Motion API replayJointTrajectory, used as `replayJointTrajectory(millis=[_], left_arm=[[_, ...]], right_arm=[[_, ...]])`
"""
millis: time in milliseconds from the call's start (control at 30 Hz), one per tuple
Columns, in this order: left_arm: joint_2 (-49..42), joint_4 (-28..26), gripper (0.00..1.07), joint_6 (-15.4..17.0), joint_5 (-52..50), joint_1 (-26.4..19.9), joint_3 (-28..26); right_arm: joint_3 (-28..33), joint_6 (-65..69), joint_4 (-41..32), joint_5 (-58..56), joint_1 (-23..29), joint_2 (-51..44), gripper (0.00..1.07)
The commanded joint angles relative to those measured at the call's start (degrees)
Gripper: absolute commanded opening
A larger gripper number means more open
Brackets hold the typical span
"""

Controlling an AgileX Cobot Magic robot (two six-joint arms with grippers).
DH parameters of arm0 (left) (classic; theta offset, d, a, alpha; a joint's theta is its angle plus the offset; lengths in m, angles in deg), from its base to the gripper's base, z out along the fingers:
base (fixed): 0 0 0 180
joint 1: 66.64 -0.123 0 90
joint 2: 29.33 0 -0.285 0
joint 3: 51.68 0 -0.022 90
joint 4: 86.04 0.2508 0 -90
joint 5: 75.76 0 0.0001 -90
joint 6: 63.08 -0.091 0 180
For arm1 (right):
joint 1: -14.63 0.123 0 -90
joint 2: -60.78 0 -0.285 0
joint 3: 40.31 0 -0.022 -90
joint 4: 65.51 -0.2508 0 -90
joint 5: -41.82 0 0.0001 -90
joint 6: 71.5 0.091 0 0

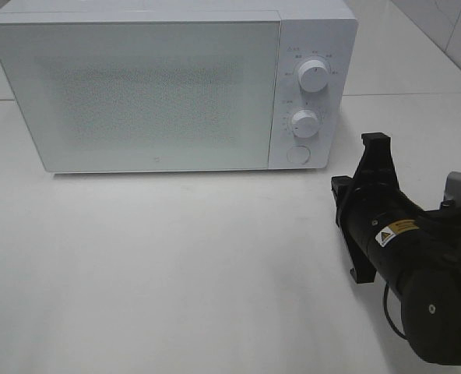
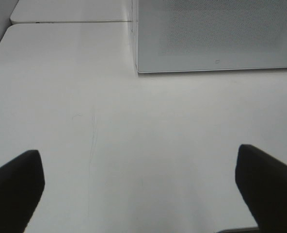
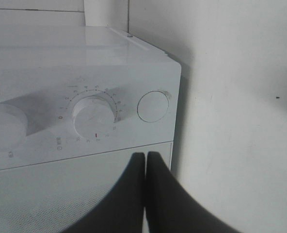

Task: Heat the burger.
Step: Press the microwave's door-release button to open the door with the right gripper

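The burger is out of view in every frame. A white microwave (image 1: 153,86) stands at the back of the table with its frosted door closed. My right gripper (image 1: 375,142) is shut with nothing between its fingers. It sits just right of the microwave's control panel, pointing at it. In the right wrist view its black fingers (image 3: 134,194) are pressed together below the lower knob (image 3: 92,116) and the round button (image 3: 153,106). My left gripper (image 2: 138,194) is open over bare table in front of the microwave (image 2: 211,34), holding nothing.
The control panel carries two knobs (image 1: 314,75) (image 1: 304,122) and a round button (image 1: 297,154). The white table (image 1: 176,273) stretches in front of the microwave. The right arm's black body (image 1: 425,288) fills the lower right corner.
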Motion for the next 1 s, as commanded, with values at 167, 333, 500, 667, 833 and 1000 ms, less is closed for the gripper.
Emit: replayJointTrajectory(millis=[167, 333, 500, 667, 833, 1000], left_arm=[[-1.1, -0.3, 1.0, 0.1, -0.7, -0.1, 0.2], [-1.1, -0.3, 1.0, 0.1, -0.7, -0.1, 0.2], [-1.1, -0.3, 1.0, 0.1, -0.7, -0.1, 0.2], [-1.1, -0.3, 1.0, 0.1, -0.7, -0.1, 0.2], [-1.1, -0.3, 1.0, 0.1, -0.7, -0.1, 0.2], [-1.1, -0.3, 1.0, 0.1, -0.7, -0.1, 0.2]], right_arm=[[-3.0, -0.9, -1.2, -3.4, -0.1, 0.2, 0.0], [-6.6, -4.9, -0.7, -8.3, -2.6, 0.2, 0.0], [-9.6, -8.1, 1.5, -13.1, -5.5, 0.2, 0.0], [-13.4, -9.6, 5.6, -16.0, -8.7, 2.3, 0.0], [-16.2, -8.9, 6.2, -16.2, -10.8, 5.7, 0.0], [-19.1, -8.2, 8.0, -16.3, -13.5, 8.5, 0.0]])
